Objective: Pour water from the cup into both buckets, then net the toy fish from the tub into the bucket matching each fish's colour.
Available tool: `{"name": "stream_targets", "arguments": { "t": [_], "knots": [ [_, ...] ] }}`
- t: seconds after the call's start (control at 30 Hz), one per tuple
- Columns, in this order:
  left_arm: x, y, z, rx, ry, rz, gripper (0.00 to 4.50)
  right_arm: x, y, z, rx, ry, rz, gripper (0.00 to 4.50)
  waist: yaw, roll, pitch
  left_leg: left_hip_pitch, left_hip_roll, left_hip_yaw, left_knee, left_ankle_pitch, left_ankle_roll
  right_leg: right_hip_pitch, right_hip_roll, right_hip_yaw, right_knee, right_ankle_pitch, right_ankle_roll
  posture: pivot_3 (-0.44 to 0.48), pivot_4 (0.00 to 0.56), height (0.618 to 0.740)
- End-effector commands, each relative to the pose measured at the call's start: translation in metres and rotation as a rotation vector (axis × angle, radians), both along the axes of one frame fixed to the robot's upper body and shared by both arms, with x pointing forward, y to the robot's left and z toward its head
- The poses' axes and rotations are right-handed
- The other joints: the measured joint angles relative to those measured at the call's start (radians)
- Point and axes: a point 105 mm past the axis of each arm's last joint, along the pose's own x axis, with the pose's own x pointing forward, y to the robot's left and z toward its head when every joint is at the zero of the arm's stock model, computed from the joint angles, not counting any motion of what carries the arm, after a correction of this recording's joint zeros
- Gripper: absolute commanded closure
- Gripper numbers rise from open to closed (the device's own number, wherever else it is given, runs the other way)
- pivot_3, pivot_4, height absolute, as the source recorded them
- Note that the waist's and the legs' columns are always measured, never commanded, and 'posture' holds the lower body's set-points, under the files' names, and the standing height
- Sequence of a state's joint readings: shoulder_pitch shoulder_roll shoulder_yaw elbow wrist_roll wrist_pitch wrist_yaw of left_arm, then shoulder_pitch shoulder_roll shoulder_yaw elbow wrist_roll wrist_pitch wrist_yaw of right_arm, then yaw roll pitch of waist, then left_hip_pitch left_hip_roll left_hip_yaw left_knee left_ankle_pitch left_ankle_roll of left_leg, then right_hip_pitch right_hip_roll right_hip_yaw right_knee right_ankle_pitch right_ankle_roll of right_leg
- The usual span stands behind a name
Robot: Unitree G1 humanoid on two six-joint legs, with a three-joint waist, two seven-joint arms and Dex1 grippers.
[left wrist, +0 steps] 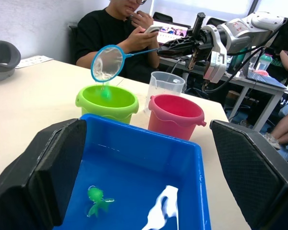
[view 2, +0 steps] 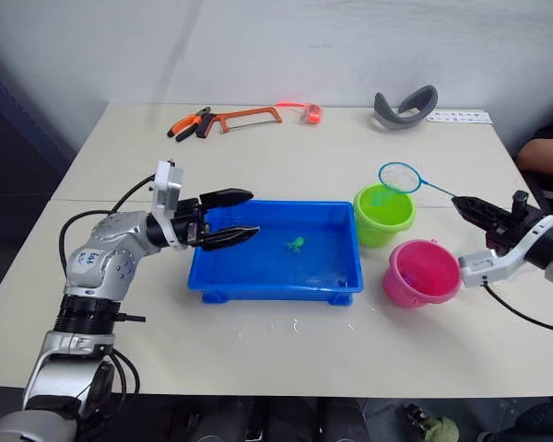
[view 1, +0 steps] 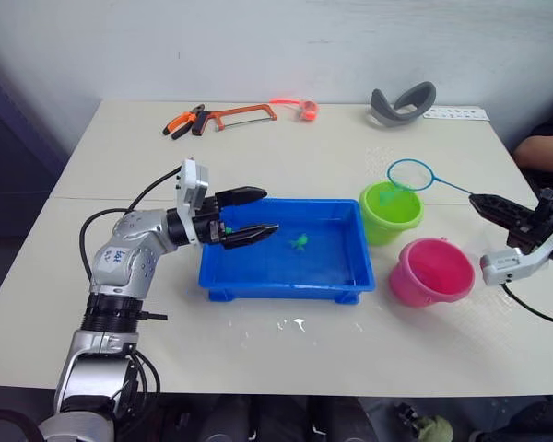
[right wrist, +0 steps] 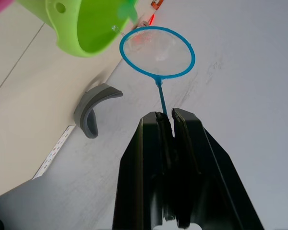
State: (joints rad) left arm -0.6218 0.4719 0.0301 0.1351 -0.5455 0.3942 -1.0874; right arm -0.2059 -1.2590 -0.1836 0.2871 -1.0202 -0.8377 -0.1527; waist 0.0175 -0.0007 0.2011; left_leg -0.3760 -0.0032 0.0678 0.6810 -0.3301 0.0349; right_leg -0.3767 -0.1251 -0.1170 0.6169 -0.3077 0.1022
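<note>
- My right gripper point(right wrist: 167, 125) has its fingers pressed together on the thin handle of the net point(view 1: 411, 174), and the hoop reaches out ahead of my fingertips.
- The hoop hangs above the rim of the green bucket point(view 1: 390, 211), with a green shape below it, probably a fish dropping out of the mesh, though I can't make it out clearly.
- The pink bucket point(view 1: 432, 271) stands just beside the green one, closer to my right gripper and to one side of its line of reach.
- My left gripper point(view 1: 245, 216) hovers over the near end of the blue tub point(view 1: 286, 270), fingers spread wide and holding nothing.
- One green toy fish point(view 1: 299, 242) lies in the tub a little ahead of my left fingertips.
- From my left wrist I see the clear cup point(left wrist: 166, 85) standing behind the two buckets.
- Beyond it, a person point(left wrist: 115, 33) in black sits holding a phone.
</note>
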Motion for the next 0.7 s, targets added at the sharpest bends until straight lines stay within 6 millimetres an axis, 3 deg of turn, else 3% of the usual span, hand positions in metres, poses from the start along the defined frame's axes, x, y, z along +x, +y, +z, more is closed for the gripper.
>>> {"name": "stream_targets", "arguments": {
  "t": [0.03,0.13,0.2,0.3,0.4,0.57,0.7],
  "knots": [
    [0.003,0.001,0.007,-0.011,-0.048,-0.007,0.02,0.006,-0.001,0.031,-0.052,-0.168,0.041,4.5,-0.001,0.0,0.0,0.0,0.0,0.0,0.0,0.0,0.0,0.0,0.001,0.0,0.0,0.0,0.0,0.0,0.15,0.74],
    [0.004,0.003,0.005,-0.01,-0.049,-0.002,0.02,0.006,-0.005,0.033,0.006,-0.165,0.041,4.5,-0.001,0.0,0.0,0.0,0.002,-0.001,-0.001,0.0,-0.001,0.0,0.007,0.002,-0.001,0.0,0.0,0.0,0.15,0.74],
    [0.004,0.006,0.005,-0.009,-0.05,0.004,0.02,0.004,-0.002,0.034,0.172,-0.117,0.051,4.5,-0.001,0.0,0.0,0.0,0.002,0.0,-0.001,0.0,-0.001,0.0,0.008,0.003,-0.001,0.0,0.0,0.0,0.15,0.74],
    [0.004,0.015,0.004,-0.006,-0.055,0.022,0.02,-0.001,0.018,0.032,0.455,0.041,0.116,4.5,-0.013,0.0,0.0,0.0,0.003,0.0,-0.001,0.001,-0.001,0.0,0.009,0.003,-0.002,0.0,0.0,0.0,0.15,0.74],
    [0.001,0.031,0.003,-0.005,-0.062,0.036,0.02,-0.006,0.044,0.037,0.622,0.201,0.168,4.5,-0.02,0.0,0.0,0.0,0.004,-0.001,-0.001,0.001,-0.001,0.0,0.009,0.002,-0.002,0.0,0.0,0.0,0.15,0.74],
    [-0.004,0.054,-0.002,0.017,-0.073,0.071,0.02,-0.009,0.077,0.038,0.661,0.397,0.161,4.5,-0.02,0.0,0.0,0.001,0.006,-0.001,0.001,0.001,-0.001,0.0,0.006,0.003,0.001,0.0,-0.001,0.0,0.15,0.74],
    [-0.009,0.068,-0.009,0.049,-0.088,0.095,0.02,-0.005,0.106,0.023,0.634,0.554,0.118,4.5,-0.019,0.0,0.0,0.001,0.005,-0.001,0.002,0.0,-0.001,0.0,0.001,0.002,0.001,0.0,-0.001,0.0,0.15,0.74]
  ]
}}
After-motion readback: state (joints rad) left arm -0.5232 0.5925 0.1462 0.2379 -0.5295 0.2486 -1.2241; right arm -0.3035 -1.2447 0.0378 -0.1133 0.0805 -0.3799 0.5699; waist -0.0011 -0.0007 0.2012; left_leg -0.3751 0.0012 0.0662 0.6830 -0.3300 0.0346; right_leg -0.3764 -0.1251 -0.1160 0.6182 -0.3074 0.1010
